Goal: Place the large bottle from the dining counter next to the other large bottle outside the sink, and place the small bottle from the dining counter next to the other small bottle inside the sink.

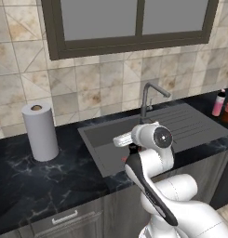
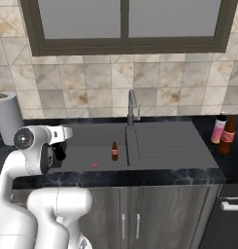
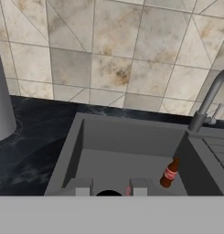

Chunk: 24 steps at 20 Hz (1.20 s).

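A: What's the room like around the claw?

B: A black marbled counter [image 1: 36, 179] runs under a tiled wall [image 1: 87, 88] and a dark-framed window [image 1: 129, 23]. A grey sink [image 2: 91, 138] is sunk in it, with a ribbed draining board [image 2: 164, 141] to the claw's right and a curved metal tap [image 2: 132, 108] at the back, beyond the claw. Grey cabinet doors [image 2: 130, 219] sit below.

A: Anything on the counter?

B: A white paper towel roll [image 1: 39, 131] stands to the claw's left. Far off to its right, past the draining board, a pink bottle [image 2: 218, 128] with a dark cap stands just beside a tall dark brown bottle [image 2: 227, 136] with a red label, both outside the basin.

A: And in the basin?

B: A small brown bottle [image 3: 170, 172] with a red label stands upright, ahead of the claw and to its right, close to the basin's right wall. In the right base view a small reddish thing [image 2: 94, 165] lies on the basin floor; I can't tell what it is.

A: The claw itself?

B: The claw [image 3: 109, 188] hangs over the near part of the basin, its fingertips [image 3: 84, 187] well apart. A thin sliver of red shows by the right tip; whether anything is held I cannot tell.
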Available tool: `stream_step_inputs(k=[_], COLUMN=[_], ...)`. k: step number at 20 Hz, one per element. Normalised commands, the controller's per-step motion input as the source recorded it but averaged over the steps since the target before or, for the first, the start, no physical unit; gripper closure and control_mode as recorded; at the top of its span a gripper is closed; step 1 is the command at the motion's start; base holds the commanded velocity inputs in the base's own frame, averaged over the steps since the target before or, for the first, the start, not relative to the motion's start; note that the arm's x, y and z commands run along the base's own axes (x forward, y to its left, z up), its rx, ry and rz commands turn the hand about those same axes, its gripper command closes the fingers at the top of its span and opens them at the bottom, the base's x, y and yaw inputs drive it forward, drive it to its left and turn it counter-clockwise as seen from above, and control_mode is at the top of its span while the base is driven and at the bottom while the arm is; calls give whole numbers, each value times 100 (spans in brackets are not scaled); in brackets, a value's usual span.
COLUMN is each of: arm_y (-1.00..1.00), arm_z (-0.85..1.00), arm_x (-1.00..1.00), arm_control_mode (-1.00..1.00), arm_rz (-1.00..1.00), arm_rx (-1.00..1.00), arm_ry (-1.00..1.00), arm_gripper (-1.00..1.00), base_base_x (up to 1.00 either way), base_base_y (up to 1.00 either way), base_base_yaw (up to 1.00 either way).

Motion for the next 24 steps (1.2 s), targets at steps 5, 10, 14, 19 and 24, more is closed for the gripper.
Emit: stream_step_inputs(k=[5,10,14,19,24], arm_y=[0,0,0,-5,-27], arm_z=[0,0,0,0,-3], arm_x=[0,0,0,4,18], arm_control_mode=[100,100,100,-100,-100], arm_rz=[0,0,0,0,0], arm_rx=[0,0,0,1,3], arm_ry=[0,0,0,0,0], arm_gripper=[100,100,100,100,100], base_base_x=[5,2,9,4,0], base_base_y=[0,0,0,-4,0], base_base_yaw=[0,0,0,0,0])
